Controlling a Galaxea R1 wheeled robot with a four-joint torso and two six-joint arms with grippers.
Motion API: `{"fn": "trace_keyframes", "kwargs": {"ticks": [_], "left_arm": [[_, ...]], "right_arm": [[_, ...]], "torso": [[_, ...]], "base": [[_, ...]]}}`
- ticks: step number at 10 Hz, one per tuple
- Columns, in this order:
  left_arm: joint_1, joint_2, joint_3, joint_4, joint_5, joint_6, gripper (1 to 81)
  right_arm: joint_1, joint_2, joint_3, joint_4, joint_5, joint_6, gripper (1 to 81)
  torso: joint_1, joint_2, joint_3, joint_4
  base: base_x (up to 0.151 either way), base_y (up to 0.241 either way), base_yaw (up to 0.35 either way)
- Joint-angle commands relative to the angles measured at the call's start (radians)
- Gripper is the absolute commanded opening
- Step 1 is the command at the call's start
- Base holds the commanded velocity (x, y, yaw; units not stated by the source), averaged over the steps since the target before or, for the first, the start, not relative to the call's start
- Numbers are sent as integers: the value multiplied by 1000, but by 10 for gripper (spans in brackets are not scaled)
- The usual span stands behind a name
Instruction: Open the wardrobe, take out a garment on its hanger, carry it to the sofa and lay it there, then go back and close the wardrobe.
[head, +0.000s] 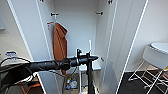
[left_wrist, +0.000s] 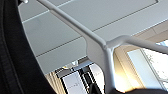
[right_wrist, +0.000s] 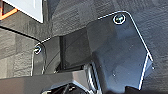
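Observation:
The wardrobe (head: 75, 30) stands in front of me with both white doors swung wide and its white inside showing. My left arm reaches in from the left. Its gripper (head: 86, 60) is shut on a white hanger (left_wrist: 105, 45), whose hook (head: 90, 45) sticks up well below the rail brackets. The black garment (head: 89, 77) hangs limp under the gripper as a narrow dark strip, seen edge-on. In the left wrist view the hanger's bars cross the ceiling. The right wrist view looks down on dark carpet (right_wrist: 75, 15).
An orange-rust garment (head: 59, 42) hangs at the wardrobe's left side. Small items (head: 71, 83) lie on its floor, beside a low white shelf (head: 96, 66). The open right door (head: 125, 37) juts toward me. A white chair (head: 156, 56) stands at the right on dark carpet.

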Motion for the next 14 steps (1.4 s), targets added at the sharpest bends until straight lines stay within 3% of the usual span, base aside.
{"fn": "trace_keyframes", "kwargs": {"ticks": [1,14], "left_arm": [[-80,-17,30,68,-46,7,10],[-43,-77,72,82,-55,7,10]], "right_arm": [[27,-3,4,-2,-43,-2,811],[24,-5,4,-2,-38,-2,811]], "torso": [[0,0,0,0],[0,0,0,0]], "base": [[0,0,0],[0,0,0]]}}
